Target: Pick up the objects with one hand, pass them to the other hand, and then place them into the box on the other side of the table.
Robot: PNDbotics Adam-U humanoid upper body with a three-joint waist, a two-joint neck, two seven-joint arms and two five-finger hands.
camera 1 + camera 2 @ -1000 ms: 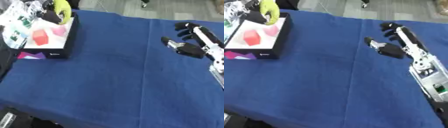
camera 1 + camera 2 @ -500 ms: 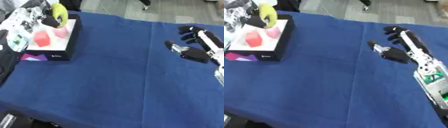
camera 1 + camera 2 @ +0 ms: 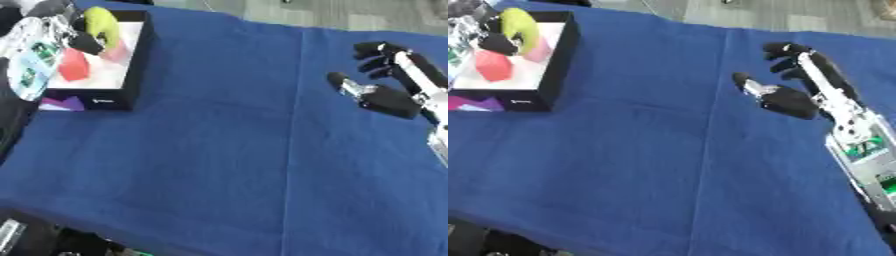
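A black box [image 3: 138,60] with a white floor stands at the table's far left. A red block [image 3: 73,65] and a pink piece [image 3: 539,50] lie in it. My left hand [image 3: 77,38] is over the box's far end, its fingers curled round a yellow-green curved object [image 3: 102,24]. I cannot tell whether that object touches the box floor. My right hand [image 3: 790,101] hovers over the blue cloth at the right, palm toward the middle, fingers spread and straight, holding nothing.
A blue cloth [image 3: 227,150] covers the whole table. A purple and pink pattern is printed on the box's near side. The table's front edge runs across the lower left, with dark shapes [image 3: 35,240] below it.
The whole picture has shifted a little, so the camera moved. My left hand stays over the box with the yellow-green object. The right hand holds about the same pose.
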